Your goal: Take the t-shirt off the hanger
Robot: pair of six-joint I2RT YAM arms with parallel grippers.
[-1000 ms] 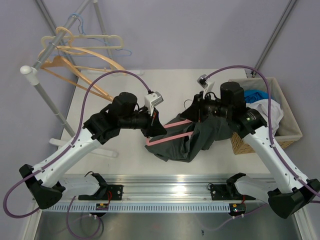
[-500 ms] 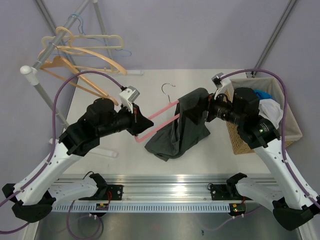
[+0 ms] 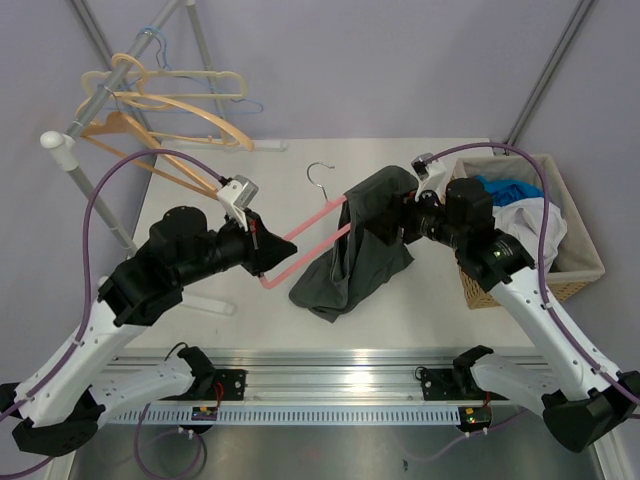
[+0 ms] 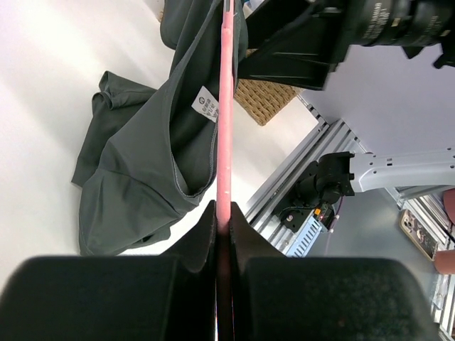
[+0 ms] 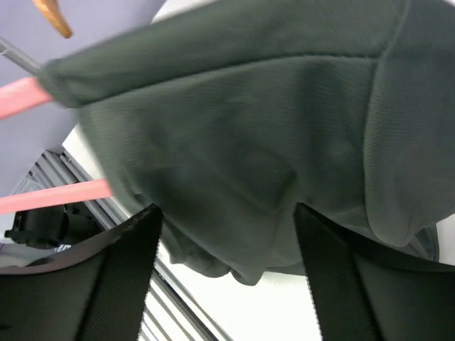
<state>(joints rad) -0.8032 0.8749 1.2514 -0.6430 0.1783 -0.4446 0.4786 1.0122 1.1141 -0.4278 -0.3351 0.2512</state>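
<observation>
Now, from the top camera, my left gripper (image 3: 272,250) holds one end of the thin pink plastic hanger (image 3: 318,218), which points up and to the right over the white table (image 3: 200,190). The other end of the hanger is inside the dark grey cotton t-shirt (image 3: 365,235). The t-shirt hangs from that end, and its lower part lies crumpled on the table. My right gripper (image 3: 402,215) is at the upper edge of the t-shirt, just beside the woven wicker basket (image 3: 580,272) with clothes in it.

From my left wrist, my two fingers are closed tightly on the pink bar (image 4: 226,106). The grey cloth (image 4: 142,156) hangs to the left of the bar, with a small white label (image 4: 207,104) near the neck.

From my right wrist, my fingers (image 5: 121,270) stand wide apart. The grey cloth (image 5: 234,121) fills the view in front of them, but they do not pinch it. Two pink bars (image 5: 57,195) come out of it on the left.
</observation>
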